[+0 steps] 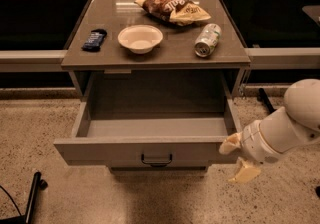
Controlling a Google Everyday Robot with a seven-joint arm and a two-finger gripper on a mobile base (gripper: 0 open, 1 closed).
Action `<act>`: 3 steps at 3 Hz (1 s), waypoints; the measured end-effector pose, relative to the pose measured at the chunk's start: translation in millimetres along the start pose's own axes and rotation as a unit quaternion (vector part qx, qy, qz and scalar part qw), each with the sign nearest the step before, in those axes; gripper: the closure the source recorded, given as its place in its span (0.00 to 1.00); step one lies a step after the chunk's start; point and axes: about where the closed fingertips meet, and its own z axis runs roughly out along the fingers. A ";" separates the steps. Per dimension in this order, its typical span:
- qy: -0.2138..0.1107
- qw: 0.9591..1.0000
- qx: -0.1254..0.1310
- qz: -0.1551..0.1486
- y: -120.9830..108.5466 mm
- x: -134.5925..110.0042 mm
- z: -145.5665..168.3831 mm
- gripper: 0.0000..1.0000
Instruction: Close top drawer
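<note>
The top drawer (115, 151) of the grey-beige cabinet stands pulled far out, and its inside is bare. Its flat front panel has a small dark loop handle (156, 160) at its centre. My gripper (237, 160) is at the right end of the drawer front, just outside the front right corner and level with the panel. Its two cream fingers are spread apart, one (229, 145) close to the panel's right edge, the other (245, 172) hanging below. It holds nothing. My white arm (290, 125) comes in from the right.
On the cabinet top (100, 58) lie a chip bag (172, 9), a white bowl (140, 38), a tipped can (208, 40) and a dark blue packet (94, 39). A black stand foot (32, 195) is on the speckled floor at the lower left. Dark shelving runs behind.
</note>
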 end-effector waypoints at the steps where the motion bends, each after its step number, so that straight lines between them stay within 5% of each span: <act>1: 0.000 1.000 -0.002 -0.002 0.7 0.3 0.9 0.67; 2: -0.021 0.999 0.015 -0.033 -1.2 -15.3 3.0 0.90; 3: -0.036 0.998 0.043 -0.041 1.1 -32.4 28.6 1.00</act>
